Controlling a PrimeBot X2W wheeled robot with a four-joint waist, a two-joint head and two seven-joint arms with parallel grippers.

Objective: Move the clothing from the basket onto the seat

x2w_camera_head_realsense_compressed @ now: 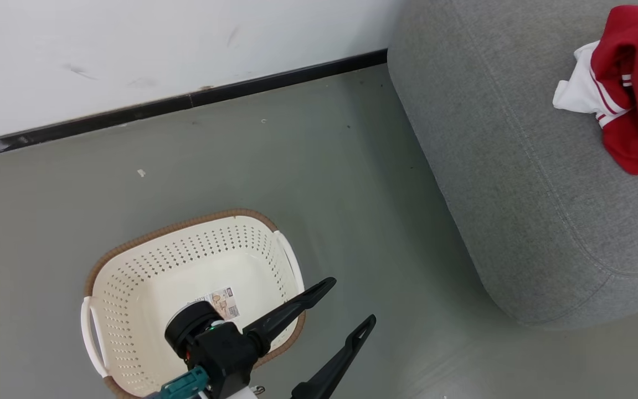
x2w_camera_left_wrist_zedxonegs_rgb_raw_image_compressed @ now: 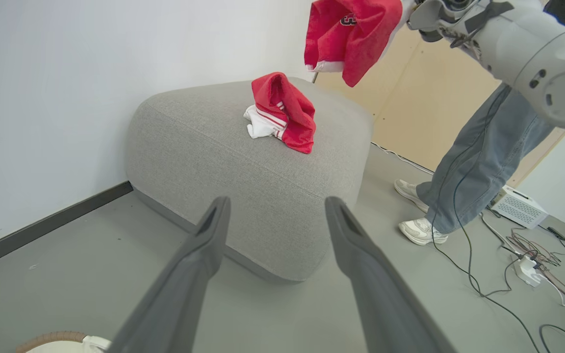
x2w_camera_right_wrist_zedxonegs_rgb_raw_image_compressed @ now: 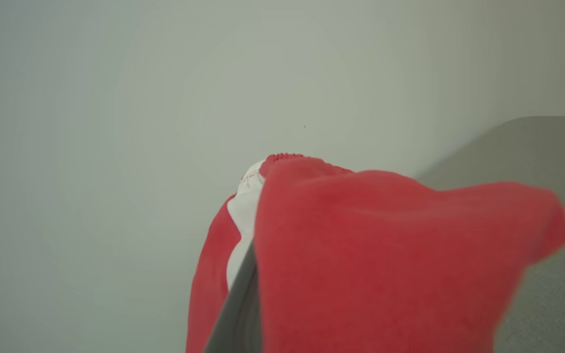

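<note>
The cream basket (x2w_camera_head_realsense_compressed: 147,266) stands on the floor with nothing in it but its paper label. My left gripper (x2w_camera_head_realsense_compressed: 351,301) hovers open over the basket's right rim; in the left wrist view its fingers (x2w_camera_left_wrist_zedxonegs_rgb_raw_image_compressed: 277,203) spread apart, pointing at the grey seat (x2w_camera_left_wrist_zedxonegs_rgb_raw_image_compressed: 204,147). One red and white garment (x2w_camera_left_wrist_zedxonegs_rgb_raw_image_compressed: 282,113) lies crumpled on the seat (x2w_camera_head_realsense_compressed: 518,166), also seen in the head view (x2w_camera_head_realsense_compressed: 623,94). A second red garment (x2w_camera_left_wrist_zedxonegs_rgb_raw_image_compressed: 351,34) hangs above the seat from my right gripper (x2w_camera_left_wrist_zedxonegs_rgb_raw_image_compressed: 412,14), which is shut on it. That cloth (x2w_camera_right_wrist_zedxonegs_rgb_raw_image_compressed: 385,255) drapes over one grey finger (x2w_camera_right_wrist_zedxonegs_rgb_raw_image_compressed: 236,304).
A person's legs (x2w_camera_left_wrist_zedxonegs_rgb_raw_image_compressed: 478,162) and white shoes stand right of the seat. Cables (x2w_camera_left_wrist_zedxonegs_rgb_raw_image_compressed: 523,255) and a small white box (x2w_camera_left_wrist_zedxonegs_rgb_raw_image_compressed: 518,206) lie on the floor beyond. A white wall with a dark skirting board (x2w_camera_head_realsense_compressed: 175,105) runs behind the basket.
</note>
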